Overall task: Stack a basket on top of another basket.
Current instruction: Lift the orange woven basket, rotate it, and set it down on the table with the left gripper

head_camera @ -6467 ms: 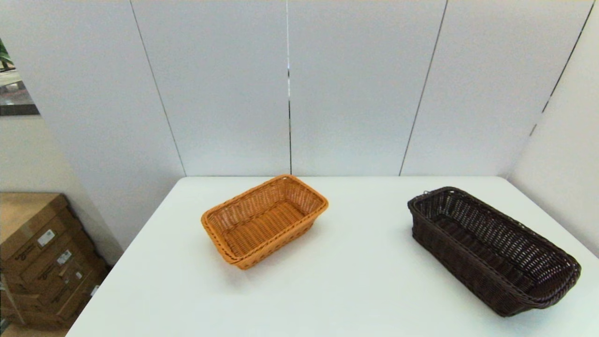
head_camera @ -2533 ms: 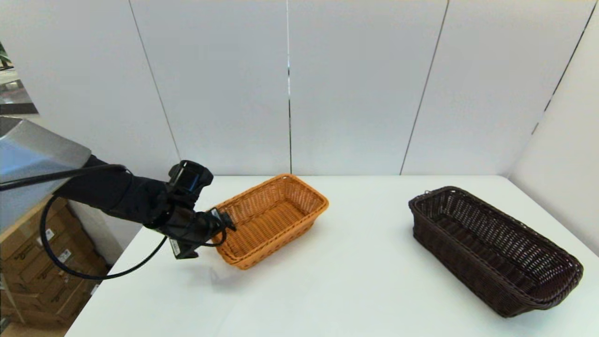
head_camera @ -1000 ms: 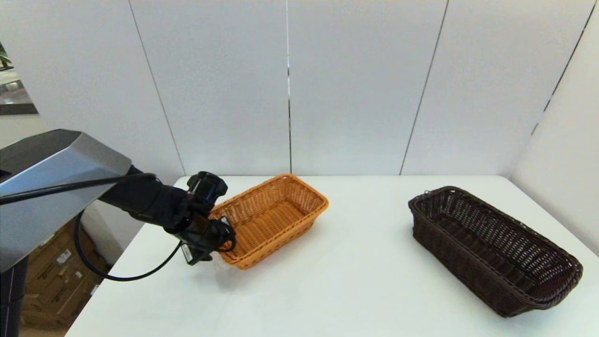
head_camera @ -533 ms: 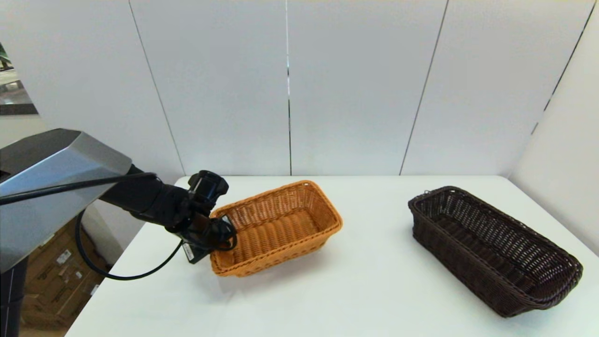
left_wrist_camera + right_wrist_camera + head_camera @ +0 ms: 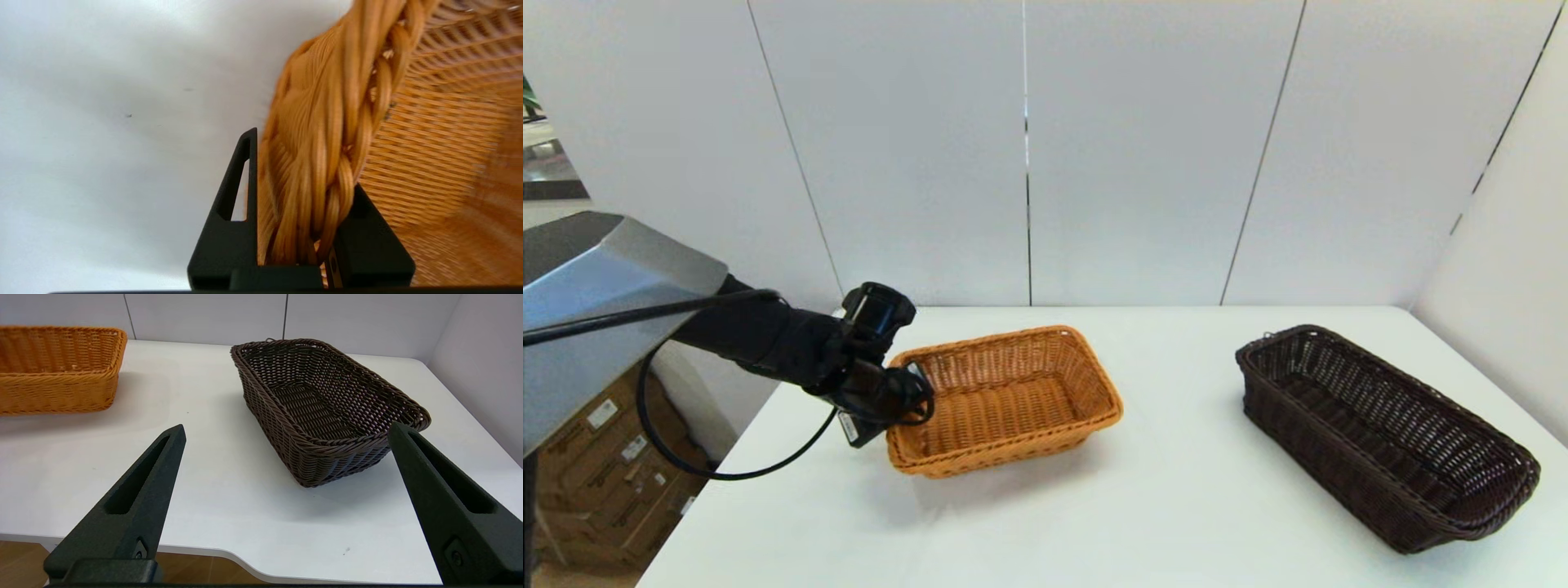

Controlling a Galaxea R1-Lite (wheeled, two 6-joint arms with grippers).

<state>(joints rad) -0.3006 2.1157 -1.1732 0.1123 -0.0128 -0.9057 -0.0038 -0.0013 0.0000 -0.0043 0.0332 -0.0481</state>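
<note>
On the left half of the white tabletop (image 5: pixel 1176 506), the left pincer (image 5: pixel 907 398) is clenched on the braided rim at the left end of the orange basket (image 5: pixel 1005 400), one finger (image 5: pixel 229 228) outside the wall and the other inside, and the basket casts a shadow on the tabletop along its near side. Well apart on the right, the dark brown basket (image 5: pixel 1380 433) sits flat on the tabletop, its long side running from far-left to near-right. Off the near right edge, the right pincer (image 5: pixel 286 457) hangs released, fingers spread wide, facing the dark basket from the near side.
</note>
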